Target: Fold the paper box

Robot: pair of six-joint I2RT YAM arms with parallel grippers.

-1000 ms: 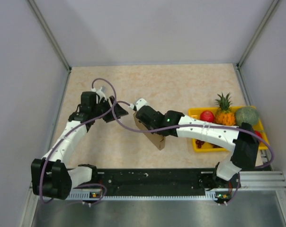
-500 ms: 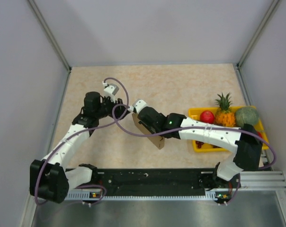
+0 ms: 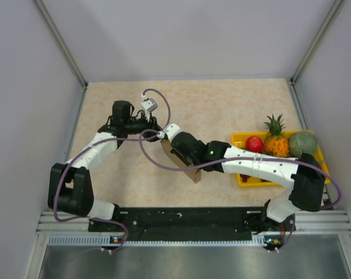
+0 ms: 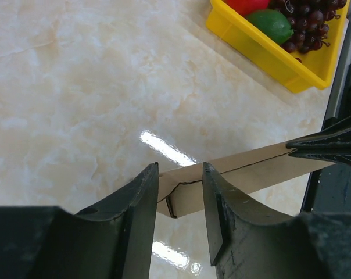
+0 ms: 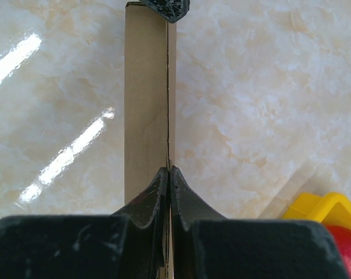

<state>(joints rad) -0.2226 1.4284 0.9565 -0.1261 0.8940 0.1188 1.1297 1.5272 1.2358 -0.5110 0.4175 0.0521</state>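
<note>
1. Paper box (image 5: 145,87): a flattened brown sleeve, held clear above the bench (image 3: 222,104) between the two arms.
2. Right gripper (image 5: 168,174): fingers clenched on the box's near end, along its seam.
3. Left gripper (image 4: 180,197): fingers (image 4: 142,209) apart and straddling the far end; no firm grasp is evident.
4. Step in hand, as judged: seizing the far end. Centre the card between the fingers and close squarely, so the sleeve neither twists nor creases against the right-hand hold.
</note>
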